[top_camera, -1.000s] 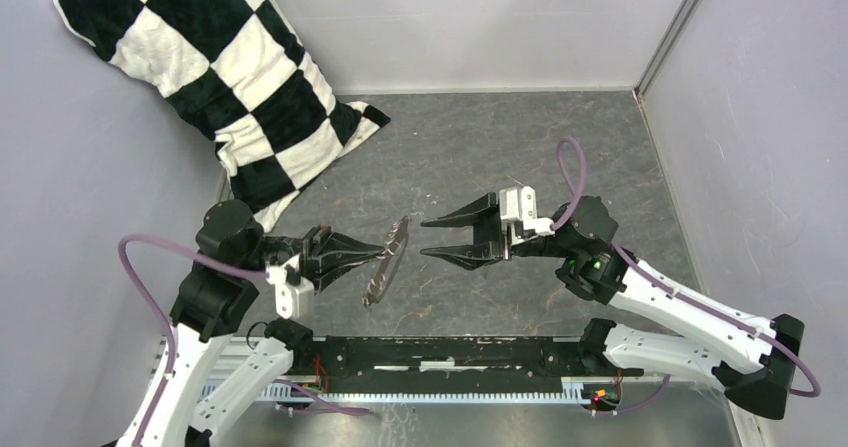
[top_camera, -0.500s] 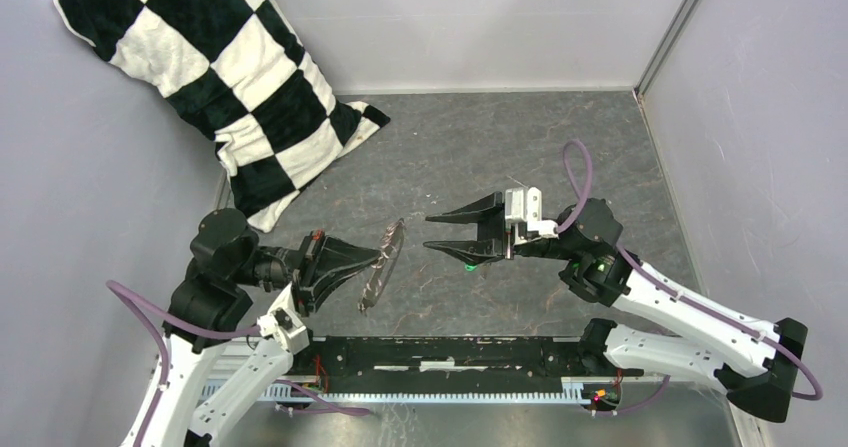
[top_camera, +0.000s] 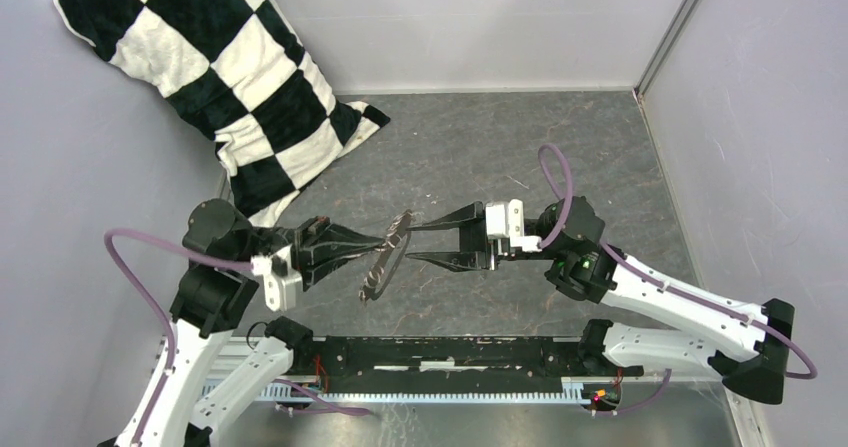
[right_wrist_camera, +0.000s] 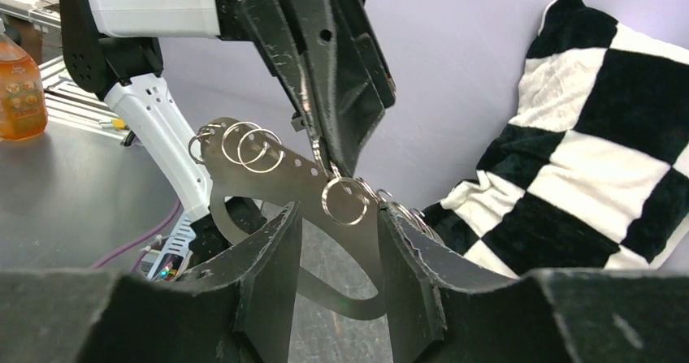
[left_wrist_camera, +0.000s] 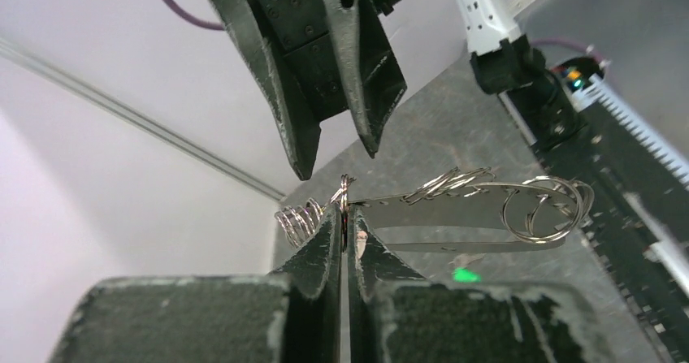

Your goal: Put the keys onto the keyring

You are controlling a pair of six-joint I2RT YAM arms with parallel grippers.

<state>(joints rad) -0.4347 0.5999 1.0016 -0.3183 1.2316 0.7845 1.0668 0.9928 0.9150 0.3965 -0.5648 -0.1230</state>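
**Keyring held up, right gripper at it without a key**

The keyring [top_camera: 383, 260] hangs edge-on at centre of the top view, its rim pinched tight in the left gripper [left_wrist_camera: 345, 226]. The right gripper [right_wrist_camera: 339, 215] is about half open and empty. It straddles a small ring [right_wrist_camera: 345, 200] on the rim; I can't tell if they touch. The key [left_wrist_camera: 465, 275] is probably the green blur low in the left wrist view. Best move: hold the keyring steady and fetch the key first.

The overhead camera looks down from above the near edge, taking in the whole grey surface [top_camera: 520, 137]. The left wrist camera peers close along its fingers [left_wrist_camera: 321, 257] at the right arm [left_wrist_camera: 483, 14]. The right wrist camera faces back over its fingers [right_wrist_camera: 268, 282] toward the left arm [right_wrist_camera: 154, 111]. All three views share the keyring [top_camera: 386, 256] at mid-frame.
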